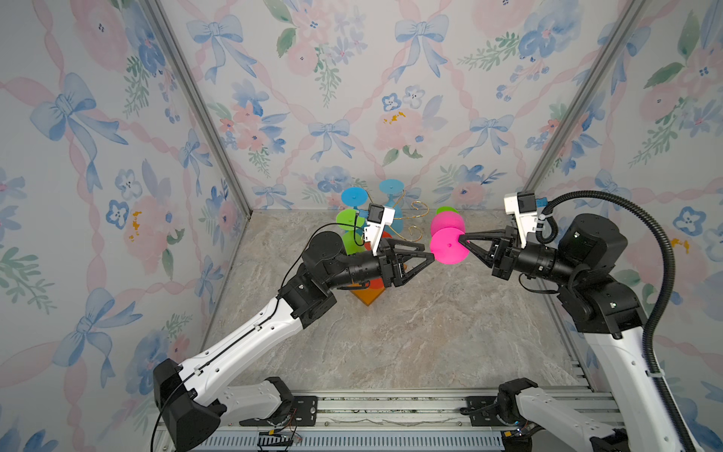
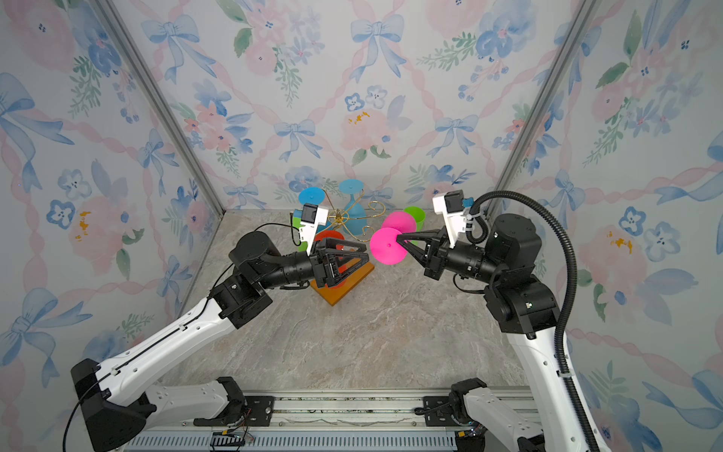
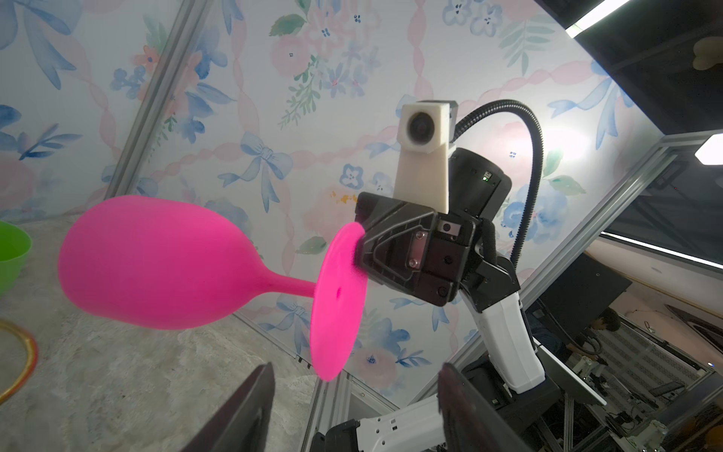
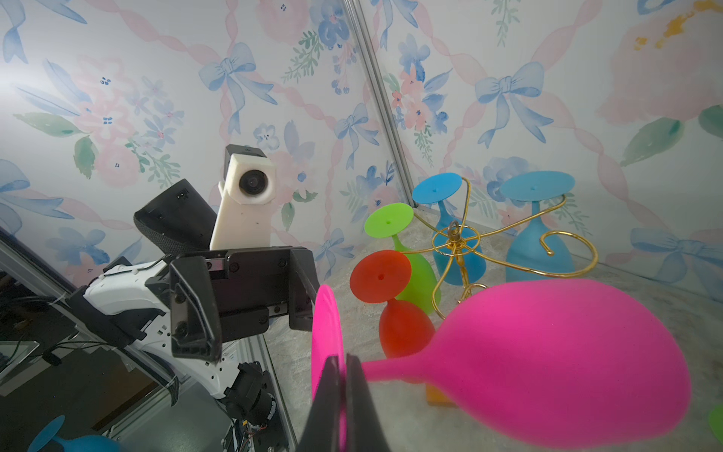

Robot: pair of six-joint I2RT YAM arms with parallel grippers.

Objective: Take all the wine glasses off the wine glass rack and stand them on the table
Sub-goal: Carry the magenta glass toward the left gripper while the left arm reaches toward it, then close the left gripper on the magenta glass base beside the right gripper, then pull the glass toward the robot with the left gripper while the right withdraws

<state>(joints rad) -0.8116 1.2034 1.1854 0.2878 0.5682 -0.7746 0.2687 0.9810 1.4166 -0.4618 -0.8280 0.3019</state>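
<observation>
Well, the pink wine glass (image 1: 449,242) is already clear of the wine glass rack (image 2: 339,216). It lies on its side in the air, over the table (image 1: 391,332) toward the back edge and right of the middle. The rack stands just to its left on its wooden base (image 2: 340,291).

The right gripper (image 1: 463,236) has its fingers closed flat on the rim of the glass's round foot, and that thin pinch is the only thing carrying it. The left gripper (image 1: 428,252) faces the foot from the other side with its fingers standing well apart and nothing between them. One finger sits just beside the rim; I cannot tell whether it touches.

To my eye the glass is matte and opaque, more like silicone or plastic than real glass. I would guess it is light, a little grippy and hard to break. The trouble is the hold. The foot is a thin disc and the fat bowl hangs far out on the stem, so it may sag or swivel in that pinch. The stem, close behind the foot, looks the surer place to take it; the bowl looks too wide and may squash.

Four other glasses (image 4: 538,235) hang foot-up on the gold arms, and a green cup (image 2: 414,217) stands near the back edge.
</observation>
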